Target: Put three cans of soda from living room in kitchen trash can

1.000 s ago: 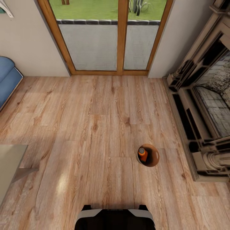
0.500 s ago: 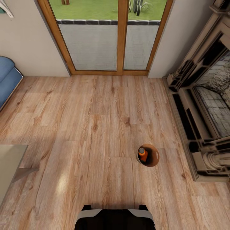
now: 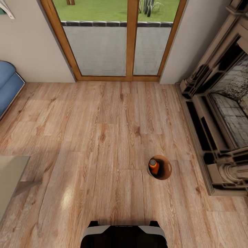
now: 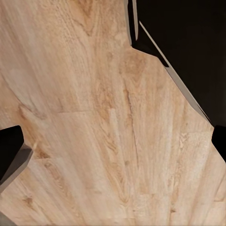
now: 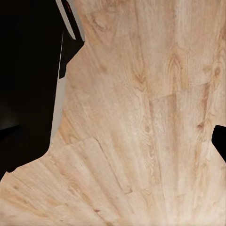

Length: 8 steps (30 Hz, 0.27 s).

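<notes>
In the head view a small round trash can (image 3: pixel 166 171), dark outside and coppery brown inside, stands on the wood floor ahead of me and to the right, near the fireplace. One orange soda can (image 3: pixel 154 166) with a grey top stands inside it, against its left wall. The other soda cans are out of view. My left gripper (image 4: pixel 113 146) hangs open over bare floorboards, its dark fingertips (image 4: pixel 10 149) at the frame's edges. My right gripper (image 5: pixel 113 146) is also open over bare floor, holding nothing.
A stone fireplace (image 3: pixel 224 113) runs along the right side. Wood-framed glass doors (image 3: pixel 117 38) fill the far wall. A blue sofa (image 3: pixel 8 86) sits at the left, with the corner of a grey low table (image 3: pixel 12 175) below it. My base (image 3: pixel 124 236) shows at the bottom.
</notes>
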Motion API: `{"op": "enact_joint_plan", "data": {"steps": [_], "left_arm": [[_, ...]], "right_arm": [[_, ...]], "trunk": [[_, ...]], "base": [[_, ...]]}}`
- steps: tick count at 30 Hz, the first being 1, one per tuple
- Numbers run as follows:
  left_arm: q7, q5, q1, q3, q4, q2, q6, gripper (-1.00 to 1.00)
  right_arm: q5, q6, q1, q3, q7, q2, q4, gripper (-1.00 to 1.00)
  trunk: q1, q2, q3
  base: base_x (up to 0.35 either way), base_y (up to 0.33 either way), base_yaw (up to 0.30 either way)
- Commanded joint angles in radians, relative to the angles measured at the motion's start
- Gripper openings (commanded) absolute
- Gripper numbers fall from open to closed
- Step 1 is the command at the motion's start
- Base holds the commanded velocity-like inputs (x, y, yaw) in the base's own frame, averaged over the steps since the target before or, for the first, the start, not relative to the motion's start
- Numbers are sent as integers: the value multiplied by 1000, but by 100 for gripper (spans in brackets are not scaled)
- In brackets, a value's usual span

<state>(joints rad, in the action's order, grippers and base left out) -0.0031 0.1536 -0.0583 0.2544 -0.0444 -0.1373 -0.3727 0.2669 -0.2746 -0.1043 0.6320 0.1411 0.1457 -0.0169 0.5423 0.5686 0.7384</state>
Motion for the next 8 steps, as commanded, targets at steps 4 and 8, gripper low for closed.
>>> {"op": "enact_joint_plan", "data": {"steps": [4,8], "left_arm": [[0,0,0,0,1,0,0,100],[0,0,0,0,1,0,0,100]], "right_arm": [[0,0,0,0,0,0,0,100],[0,0,0,0,0,0,0,100]], "trunk": [[0,0,0],[0,0,0]], "base": [[0,0,0],[0,0,0]]}}
